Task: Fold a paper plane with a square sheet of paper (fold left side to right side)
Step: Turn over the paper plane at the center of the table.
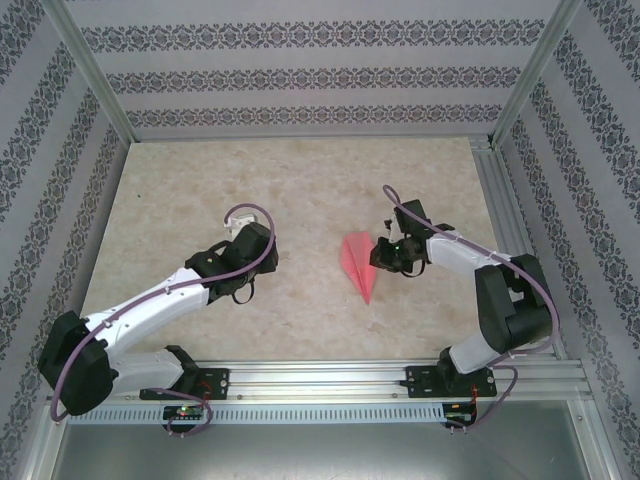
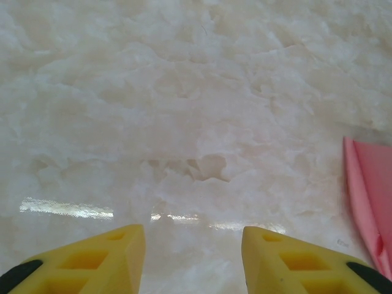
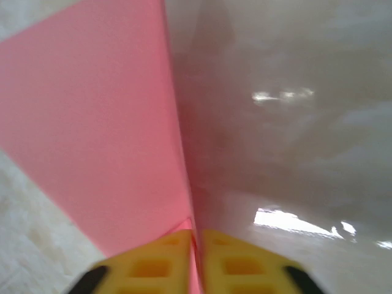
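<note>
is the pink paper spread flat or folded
Folded: the paper plane is a narrow pointed triangle from above, and the right gripper pinches a thin edge of it.

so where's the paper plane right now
In the top view the paper plane lies on the table just right of centre, pinched at one edge by the right gripper.

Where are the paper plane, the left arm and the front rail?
paper plane [image 1: 358, 262], top view, middle of the folded pink sheet.
left arm [image 1: 150, 303], top view, white forearm link.
front rail [image 1: 320, 376], top view, bare stretch between the bases.
</note>
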Controlling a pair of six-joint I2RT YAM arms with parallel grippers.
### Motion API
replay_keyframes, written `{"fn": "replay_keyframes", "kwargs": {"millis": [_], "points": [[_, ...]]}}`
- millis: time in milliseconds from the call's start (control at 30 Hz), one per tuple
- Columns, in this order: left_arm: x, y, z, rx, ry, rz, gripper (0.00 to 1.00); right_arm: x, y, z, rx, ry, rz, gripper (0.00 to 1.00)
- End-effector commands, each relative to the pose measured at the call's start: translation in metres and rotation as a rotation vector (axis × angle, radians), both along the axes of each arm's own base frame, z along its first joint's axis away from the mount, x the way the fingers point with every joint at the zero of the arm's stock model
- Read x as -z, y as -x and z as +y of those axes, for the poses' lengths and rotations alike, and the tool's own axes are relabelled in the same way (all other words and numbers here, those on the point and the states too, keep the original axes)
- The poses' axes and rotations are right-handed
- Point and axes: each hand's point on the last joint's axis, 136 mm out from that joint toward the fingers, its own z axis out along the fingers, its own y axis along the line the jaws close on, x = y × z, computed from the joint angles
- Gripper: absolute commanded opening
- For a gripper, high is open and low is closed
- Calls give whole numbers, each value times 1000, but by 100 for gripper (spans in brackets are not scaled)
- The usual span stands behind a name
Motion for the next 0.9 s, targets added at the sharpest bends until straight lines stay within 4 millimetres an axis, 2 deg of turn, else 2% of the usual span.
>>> {"fn": "replay_keyframes", "kwargs": {"millis": [0, 100, 167, 233, 300, 433, 500, 600, 767, 867], "points": [[-3, -4, 1, -17, 2, 5, 47, -5, -5, -25, 35, 121, -37, 23], [-2, -6, -2, -12, 3, 7, 48, -20, -4, -45, 65, 263, -57, 32], [-2, -7, -3, -8, -2, 9, 48, -35, -2, -46, 42, 327, -90, 37], [-2, -8, -3, -6, -4, 8, 48, -50, 1, -36, 0, 345, -127, 39], [-1, -9, -4, -6, -5, 8, 48, -56, 8, -20, -40, 313, -144, 45], [1, -10, -6, 0, 0, 6, 49, -41, 23, -1, -57, 224, -99, 47], [-1, -11, -6, 1, 2, -3, 65, -31, 30, 4, -87, 237, -75, 49], [-3, -11, -5, 2, 2, -15, 83, -21, 38, 15, -140, 241, -48, 53], [-5, -9, 1, -15, -3, -29, 100, -13, 41, 23, -168, 231, -36, 56], [-4, -8, 2, -13, -7, -26, 100, -10, 41, 25, -178, 245, -29, 56]]}}
